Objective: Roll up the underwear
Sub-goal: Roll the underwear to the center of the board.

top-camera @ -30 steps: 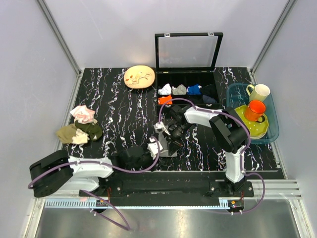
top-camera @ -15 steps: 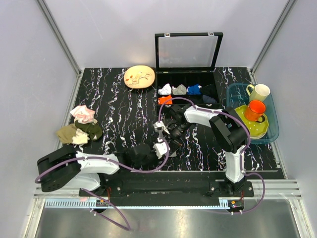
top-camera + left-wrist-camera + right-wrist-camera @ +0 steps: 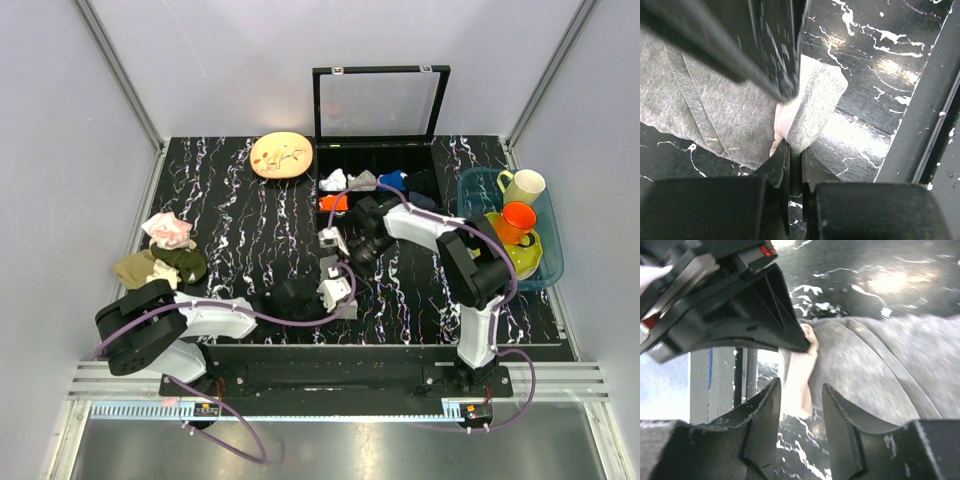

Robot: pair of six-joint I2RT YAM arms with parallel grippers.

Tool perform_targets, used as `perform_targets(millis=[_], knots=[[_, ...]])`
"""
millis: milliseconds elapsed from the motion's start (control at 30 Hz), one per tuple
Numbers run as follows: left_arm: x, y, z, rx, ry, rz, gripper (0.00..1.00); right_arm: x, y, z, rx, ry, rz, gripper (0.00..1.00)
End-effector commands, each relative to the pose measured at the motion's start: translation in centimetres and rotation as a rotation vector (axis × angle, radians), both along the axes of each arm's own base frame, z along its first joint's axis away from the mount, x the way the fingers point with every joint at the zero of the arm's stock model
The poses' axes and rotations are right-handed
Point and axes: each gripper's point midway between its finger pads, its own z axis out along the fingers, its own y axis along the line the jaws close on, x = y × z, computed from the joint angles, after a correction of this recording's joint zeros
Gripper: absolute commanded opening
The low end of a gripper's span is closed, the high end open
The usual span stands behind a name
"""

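The underwear is a grey cloth with a pale cream edge, lying on the black marbled table. My left gripper is shut on its folded corner, and the pale edge bulges just above the jaws. My right gripper stands open over the same corner of the underwear; the pale fold lies between its fingers, untouched. In the top view both grippers, left and right, meet at the table's middle near the front and hide most of the cloth.
A pink-and-white cloth and olive and tan cloths lie at the left. A plate and an open black case holding rolled garments stand at the back. A blue bin with cups is at the right.
My left arm lowered a little at the underwear and its jaws closed on the corner. My right gripper let go, opened and drew back a little toward the case.
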Motion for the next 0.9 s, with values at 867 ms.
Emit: perform_targets(millis=[867], knots=[[-0.4,0.7,-5.9,-0.034,1.041,0.302,0.02,-0.2,-1.7,1.4,0.108,-0.894,0.389,0.67]])
